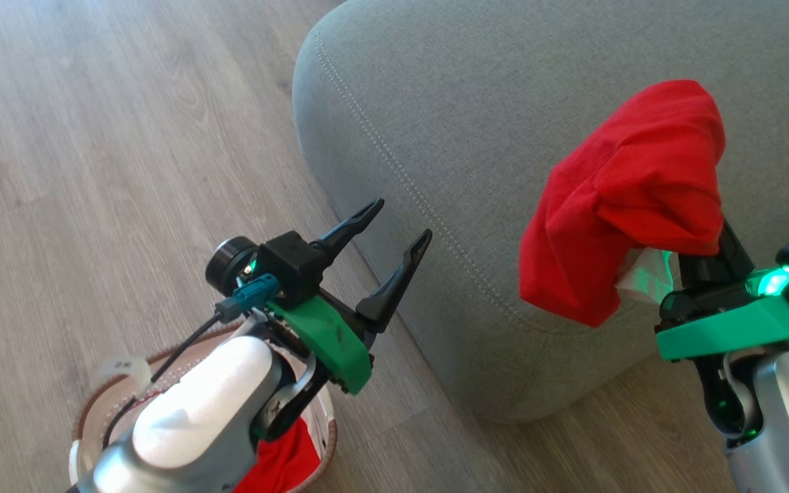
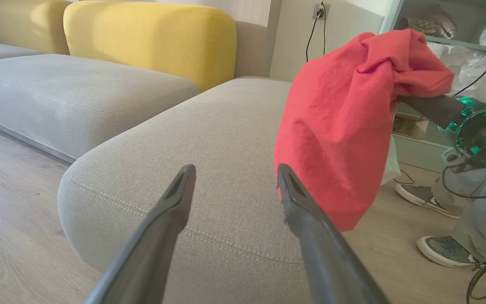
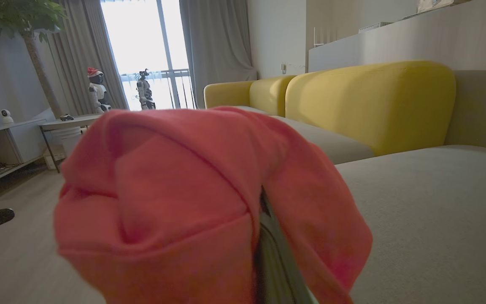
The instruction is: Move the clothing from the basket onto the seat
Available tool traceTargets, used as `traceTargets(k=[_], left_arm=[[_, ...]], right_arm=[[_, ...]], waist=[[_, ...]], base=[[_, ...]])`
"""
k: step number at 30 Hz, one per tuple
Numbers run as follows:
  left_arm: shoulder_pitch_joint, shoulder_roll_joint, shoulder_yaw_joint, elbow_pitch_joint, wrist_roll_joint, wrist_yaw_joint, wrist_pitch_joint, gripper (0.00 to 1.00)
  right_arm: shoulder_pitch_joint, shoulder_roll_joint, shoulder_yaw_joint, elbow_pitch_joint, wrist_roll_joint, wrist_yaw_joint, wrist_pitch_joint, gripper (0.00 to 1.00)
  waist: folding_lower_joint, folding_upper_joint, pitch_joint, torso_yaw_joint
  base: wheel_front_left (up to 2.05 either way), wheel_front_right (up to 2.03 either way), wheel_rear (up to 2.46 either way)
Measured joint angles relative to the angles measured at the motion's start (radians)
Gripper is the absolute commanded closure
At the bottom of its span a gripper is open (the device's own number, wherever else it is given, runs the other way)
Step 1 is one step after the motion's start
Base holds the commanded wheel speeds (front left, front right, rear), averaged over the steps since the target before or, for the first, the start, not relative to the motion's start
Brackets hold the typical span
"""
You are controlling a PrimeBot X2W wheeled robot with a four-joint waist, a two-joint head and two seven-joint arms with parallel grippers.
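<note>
You've got even daylight in head view, shadows soft. Right wrist: window (image 3: pixel 150 50) blows out, red garment (image 3: pixel 175 202) up close is blurred. Wrist views bow at edges.

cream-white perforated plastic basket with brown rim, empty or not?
Not empty: a bright red fabric garment lies inside the basket, beneath the left forearm. A second red garment hangs from the right gripper.
</note>
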Motion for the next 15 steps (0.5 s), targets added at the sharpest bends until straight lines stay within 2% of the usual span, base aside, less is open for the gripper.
traceTargets(k=[8,15], left_arm=[[-0.027,0.005,-0.009,-0.009,0.011,-0.007,0.009,0.0],[-0.088,0.011,-0.024,-0.028,0.027,-0.018,0.031,0.0]], right_arm=[[-0.03,-0.003,-0.009,0.034,0.012,0.0,0.0,1.0],[-0.245,-0.065,-0.011,0.144,0.051,0.0,0.0,1.0]], waist=[[0.0,0.0,0.042,-0.001],[0.0,0.0,0.127,0.02]], base=[[0.0,0.0,0.0],[0.0,0.0,0.0]])
